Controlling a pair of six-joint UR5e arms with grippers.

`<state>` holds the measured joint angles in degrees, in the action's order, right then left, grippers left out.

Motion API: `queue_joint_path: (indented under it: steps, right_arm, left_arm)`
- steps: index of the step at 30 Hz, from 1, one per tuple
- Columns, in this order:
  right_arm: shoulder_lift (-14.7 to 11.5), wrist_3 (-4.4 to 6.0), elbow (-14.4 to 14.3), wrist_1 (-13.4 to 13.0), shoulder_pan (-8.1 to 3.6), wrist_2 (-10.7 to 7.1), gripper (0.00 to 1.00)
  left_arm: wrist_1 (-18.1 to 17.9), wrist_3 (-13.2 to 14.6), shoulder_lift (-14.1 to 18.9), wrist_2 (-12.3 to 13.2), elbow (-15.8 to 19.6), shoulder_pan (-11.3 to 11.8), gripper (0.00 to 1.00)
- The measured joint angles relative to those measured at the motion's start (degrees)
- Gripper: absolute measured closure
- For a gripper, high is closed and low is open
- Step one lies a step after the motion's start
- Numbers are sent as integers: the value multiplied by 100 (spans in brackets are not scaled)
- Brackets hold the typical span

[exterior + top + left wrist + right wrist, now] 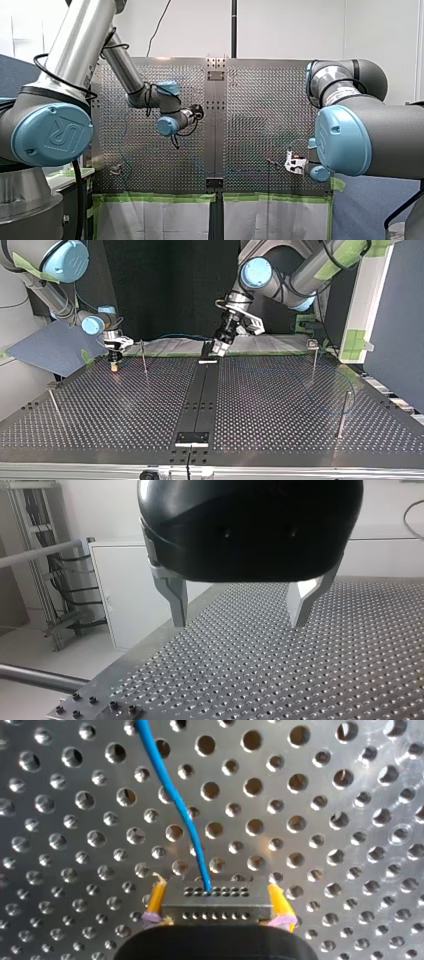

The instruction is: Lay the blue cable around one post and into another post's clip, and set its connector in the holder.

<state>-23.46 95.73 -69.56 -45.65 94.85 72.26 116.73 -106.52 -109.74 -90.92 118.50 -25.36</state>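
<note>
My right gripper [216,891] clamps the connector [216,902] between yellow-padded fingers, low over the bench [325,820] at the top view's far left. The blue cable [172,795] trails ahead of it: thin, light, floppy, probably springy. Best hold is the rigid connector. My left gripper [240,622] has its fingers wide and empty.

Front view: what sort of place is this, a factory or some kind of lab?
Probably a robotics test lab. My left arm and my right arm flank a hole-dotted metal table with thin posts, and my right tool holds a blue cable by its connector.
</note>
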Motion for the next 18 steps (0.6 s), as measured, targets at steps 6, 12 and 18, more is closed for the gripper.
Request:
queue_joint_path:
  steps: [6,12,18]
  right_arm:
    - [2,0,1,2,2,0,100]
    - [2,0,0,0,2,0,100]
    - [8,0,0,-16,5,0,100]
  left_arm:
    - [-212,0,0,0,289,0,0]
    - [-236,0,1,0,590,1,0]
    - [-237,0,-2,1,887,1,0]
